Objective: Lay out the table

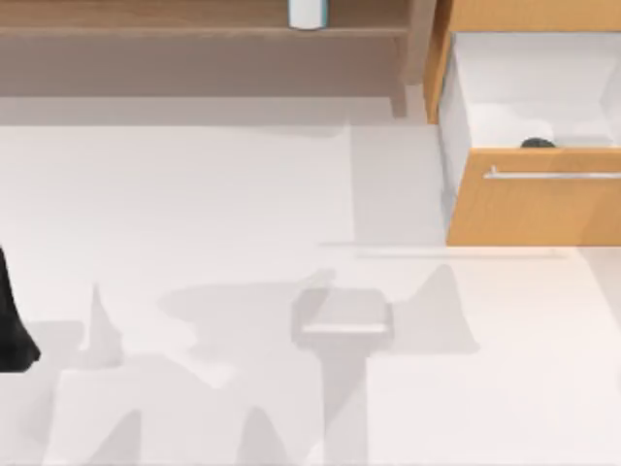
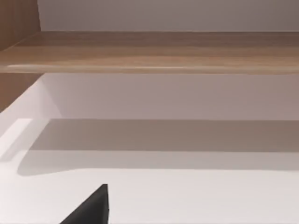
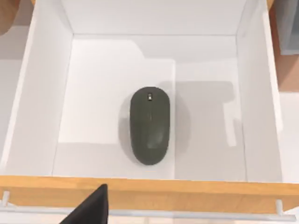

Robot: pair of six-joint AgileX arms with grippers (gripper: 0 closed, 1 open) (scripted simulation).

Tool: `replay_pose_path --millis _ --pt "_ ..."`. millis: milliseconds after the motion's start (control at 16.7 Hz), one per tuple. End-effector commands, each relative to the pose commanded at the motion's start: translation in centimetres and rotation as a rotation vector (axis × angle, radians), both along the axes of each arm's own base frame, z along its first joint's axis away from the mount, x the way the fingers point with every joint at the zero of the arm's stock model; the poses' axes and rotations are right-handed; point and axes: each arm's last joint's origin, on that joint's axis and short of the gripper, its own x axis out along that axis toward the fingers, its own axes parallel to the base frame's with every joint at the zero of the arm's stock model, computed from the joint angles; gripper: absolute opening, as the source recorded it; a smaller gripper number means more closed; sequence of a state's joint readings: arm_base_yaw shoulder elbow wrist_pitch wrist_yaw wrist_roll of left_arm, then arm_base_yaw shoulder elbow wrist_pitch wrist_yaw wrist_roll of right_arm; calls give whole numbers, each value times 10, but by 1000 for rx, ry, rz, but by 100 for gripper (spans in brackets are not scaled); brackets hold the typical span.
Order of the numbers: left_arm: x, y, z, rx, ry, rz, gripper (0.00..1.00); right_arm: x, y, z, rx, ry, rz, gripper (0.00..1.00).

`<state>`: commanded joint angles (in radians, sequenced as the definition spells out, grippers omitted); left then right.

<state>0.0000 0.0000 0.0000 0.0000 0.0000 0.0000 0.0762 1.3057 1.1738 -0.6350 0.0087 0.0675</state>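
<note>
One dark mouse (image 3: pixel 150 126) centred in open drawer (image 3: pixel 46 93), walls apart.

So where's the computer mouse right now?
The dark mouse lies alone on the white floor of the open orange drawer at the table's right side, just behind the drawer front with the silver handle.

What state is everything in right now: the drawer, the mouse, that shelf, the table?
Orange wooden drawer: pulled open.
Dark grey computer mouse: lying flat inside the drawer, untouched.
Brown wooden shelf: carries a white cylinder.
Off-white table: bare where visible.
</note>
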Motion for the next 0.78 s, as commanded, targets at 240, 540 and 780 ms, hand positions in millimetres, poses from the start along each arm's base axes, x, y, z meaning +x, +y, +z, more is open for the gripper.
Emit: replay_pose_path --millis 240,540,780 --pt "0 0 0 0 0 0 100 55 7 -11 -2 166 -15 100" --pt "0 0 0 0 0 0 100 123 18 -54 -13 397 -22 100" --pt "0 0 0 0 0 0 100 173 36 -102 -31 568 -8 100"
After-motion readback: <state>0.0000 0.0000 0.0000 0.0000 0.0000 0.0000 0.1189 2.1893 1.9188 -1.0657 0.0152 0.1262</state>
